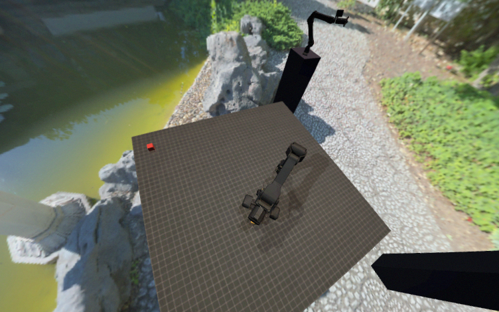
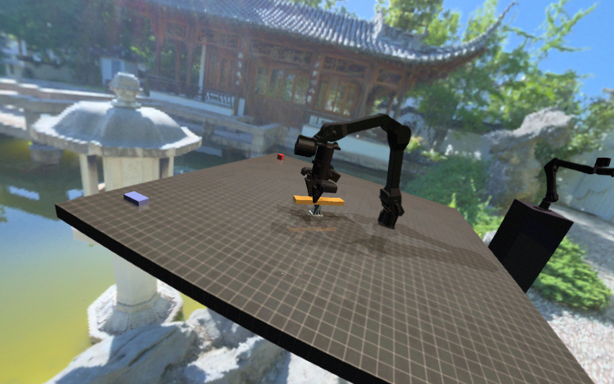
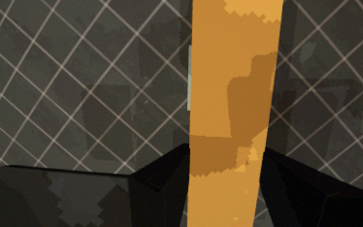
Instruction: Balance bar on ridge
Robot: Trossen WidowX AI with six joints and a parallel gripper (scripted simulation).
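Note:
An orange bar [image 2: 330, 201] [image 3: 229, 112] is held between the fingers of my gripper [image 2: 316, 199] [image 3: 223, 154], which is shut on it near its middle. In the exterior view the bar looks nearly level and is off the table. The pale grey-green ridge [image 2: 315, 212] stands on the table directly below the bar; a thin sliver of the ridge [image 3: 189, 80] shows at the bar's left edge in the wrist view. Whether bar and ridge touch cannot be told. In the top view the arm hides the ridge and nearly all of the bar.
A blue-violet block [image 2: 135, 198] lies near the table's left corner in the exterior view. A small red cube [image 1: 150, 147] [image 2: 280, 156] lies near another corner. A second arm [image 1: 310, 28] [image 2: 552, 180] stands on a black pedestal beyond the table [image 1: 205, 251] [image 2: 233, 252].

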